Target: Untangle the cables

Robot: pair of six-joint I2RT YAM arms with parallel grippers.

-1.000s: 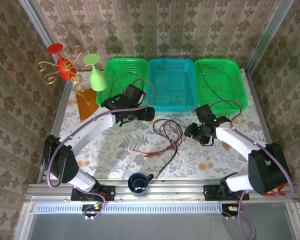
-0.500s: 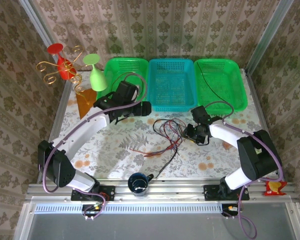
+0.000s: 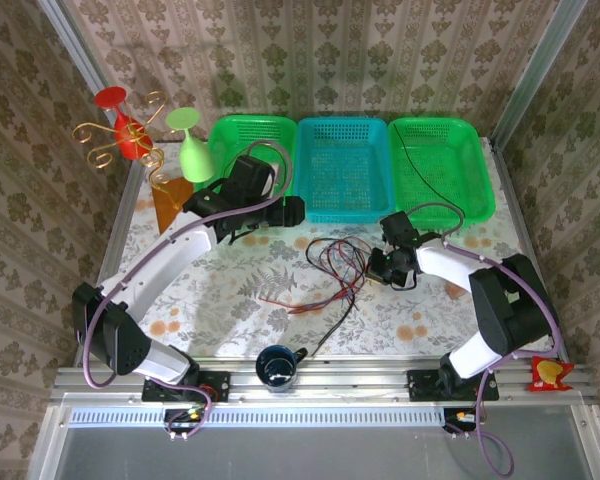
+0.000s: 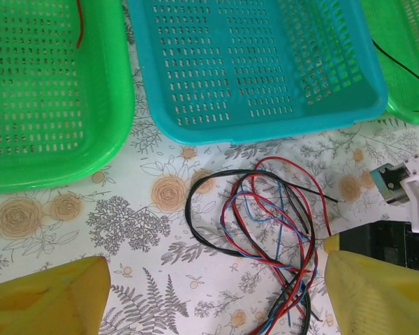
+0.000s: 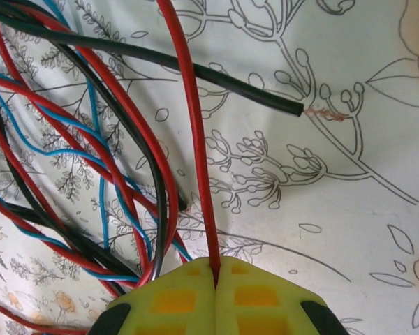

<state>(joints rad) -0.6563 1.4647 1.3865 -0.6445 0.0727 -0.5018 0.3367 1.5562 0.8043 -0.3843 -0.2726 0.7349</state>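
- The cables (image 3: 332,266) lie in a loose tangle of black, red and blue strands near the middle of the table (image 3: 210,300), just in front of the blue basket (image 3: 345,214); a few ends trail toward the near edge.
- From the left wrist the cables (image 4: 265,230) show as overlapping loops, with the blue basket (image 4: 251,125) right behind them.
- Right claw (image 5: 215,269): its yellow fingertips are pressed together with one red cable (image 5: 195,139) pinched in the seam between them (no gap shows on either side of it).
- Beside that strand, a black cable (image 5: 216,77) crosses above and ends in bare copper on the cloth; the rest of the tangle lies to the left.
- Seen from above, the right claw (image 3: 380,268) sits low at the right edge of the tangle.
- Left claw (image 4: 216,258): its jaws stand wide apart, holding nothing, with the tangle between and ahead of the two yellow fingers (image 4: 49,300).
- From above, the left claw (image 3: 292,212) hangs near the blue basket's front left corner.
- Along the far edge, the left green basket (image 3: 223,180) holds a red-brown cable (image 4: 78,24) and the right green basket (image 3: 480,205) holds a thin black one (image 3: 420,172).
- A dark mug (image 3: 278,365) stands at the near edge.
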